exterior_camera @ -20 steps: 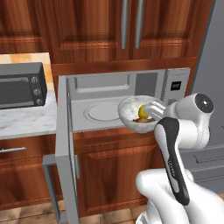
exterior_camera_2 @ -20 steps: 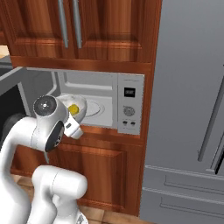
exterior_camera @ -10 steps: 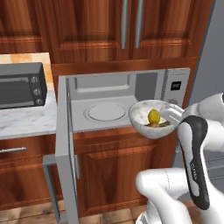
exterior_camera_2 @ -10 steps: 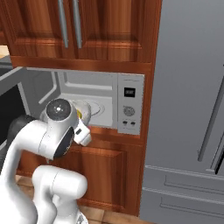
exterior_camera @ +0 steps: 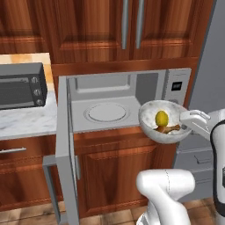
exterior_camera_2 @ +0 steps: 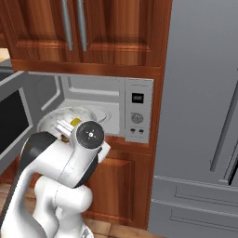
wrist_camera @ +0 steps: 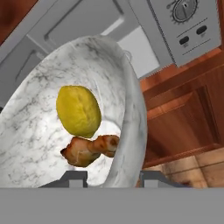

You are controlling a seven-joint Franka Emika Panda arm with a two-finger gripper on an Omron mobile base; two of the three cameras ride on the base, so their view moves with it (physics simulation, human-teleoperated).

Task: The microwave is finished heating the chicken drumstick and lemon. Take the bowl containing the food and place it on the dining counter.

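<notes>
Two fingers [wrist_camera: 74, 176] sit clamped on the near rim of the marbled bowl [exterior_camera: 165, 127], one inside the wall and one outside. The bowl hangs in the air in front of the open microwave [exterior_camera: 116, 105], past its front edge and clear of the white turntable [exterior_camera: 107, 112].

Just beyond the fingertips lies the chicken drumstick [wrist_camera: 91, 150], and past it the lemon [wrist_camera: 78, 110], both loose. In the base views the bowl looks somewhat tipped; my guess is a sharp swing or more tilt could roll the lemon over the rim, and a one-sided rim grip may let the bowl pivot.

Farther out, the control panel [exterior_camera_2: 137, 116] stands just beside the bowl's far edge. Well off to the other side, the swung-out microwave door [exterior_camera: 66, 149] juts into the room, and beyond it a toaster oven [exterior_camera: 22, 85].
</notes>
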